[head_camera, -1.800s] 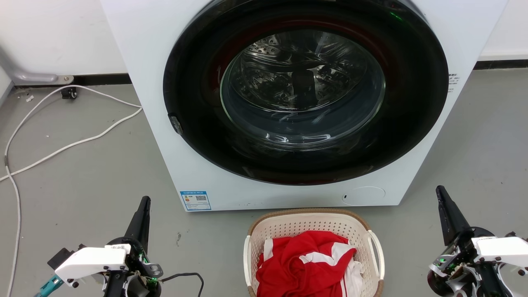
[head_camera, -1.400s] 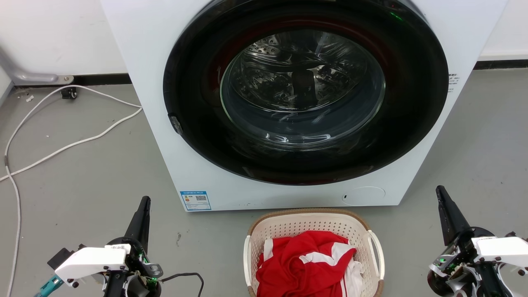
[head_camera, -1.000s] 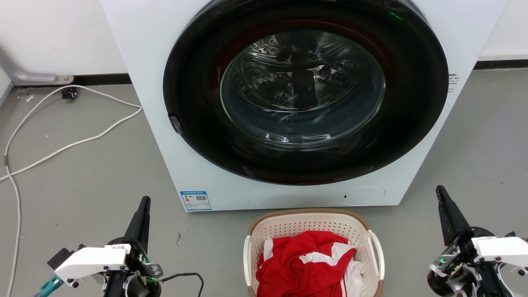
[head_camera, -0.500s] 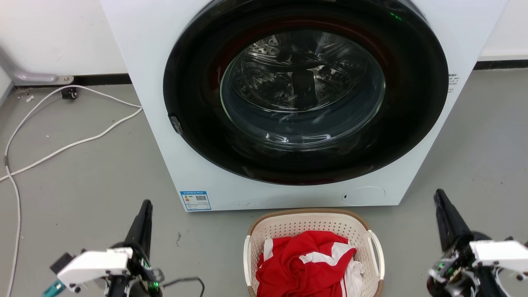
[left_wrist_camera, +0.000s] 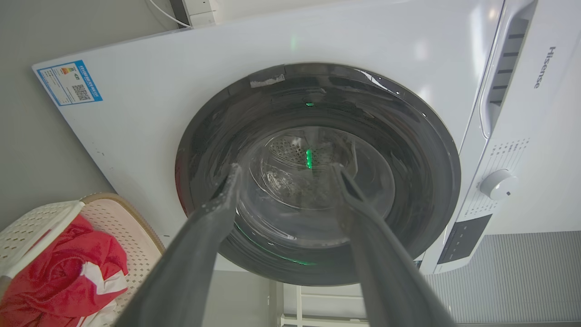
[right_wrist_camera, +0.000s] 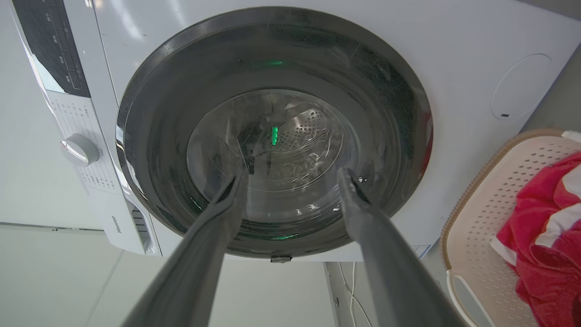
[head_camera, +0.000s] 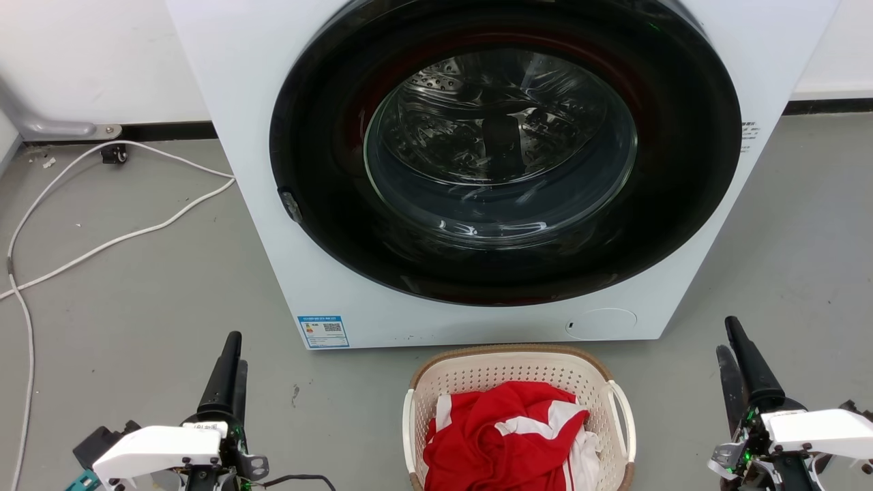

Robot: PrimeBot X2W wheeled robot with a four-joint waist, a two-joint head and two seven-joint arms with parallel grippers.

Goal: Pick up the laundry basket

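The washing machine (head_camera: 232, 102) stood on the grey floor (head_camera: 136, 286) with its round dark door shut, and took up most of the head view. On the floor just in front of it sat the laundry basket (head_camera: 508, 374), rim up, with a red and white garment (head_camera: 505, 436) heaped inside. Its near end was cut off by the bottom edge, so the long axis could only be judged; it seemed to run from the robot toward the machine. That put the two white handles on the sides, the left handle (head_camera: 408, 423) facing the left hand (head_camera: 237, 351) and the right handle (head_camera: 626, 416) facing the right hand (head_camera: 727, 335).

The basket lay between the two hands, well apart from both, and the right hand looked somewhat nearer. Both hands pointed at the machine door rather than at the basket. In each wrist view the fingers were spread with nothing between them. Each hand would probably have to turn inward and drop toward its own handle.
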